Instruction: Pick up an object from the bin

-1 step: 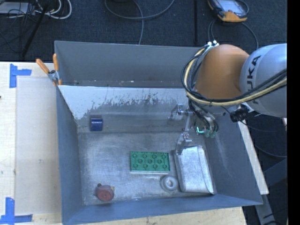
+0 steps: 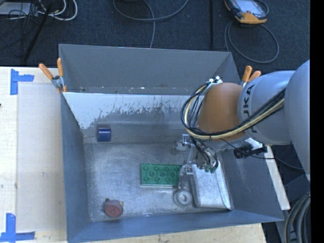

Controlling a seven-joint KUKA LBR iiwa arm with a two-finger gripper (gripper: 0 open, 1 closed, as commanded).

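Note:
My gripper [image 2: 191,158] hangs low over the bin's right half, just at the right edge of a flat green studded plate [image 2: 159,175] that lies on the floor. Directly in front of the gripper lies a shiny silver metal piece [image 2: 205,189] with a round ring-like end towards the plate. The gripper's lower part overlaps the plate's right end and the metal piece's top, so I cannot tell whether it touches either.
A small blue block [image 2: 104,133] sits at the back left near the sloped wall. A red round thing [image 2: 113,208] lies in the front left corner. The arm with its orange cover and cables hangs over the bin's right side.

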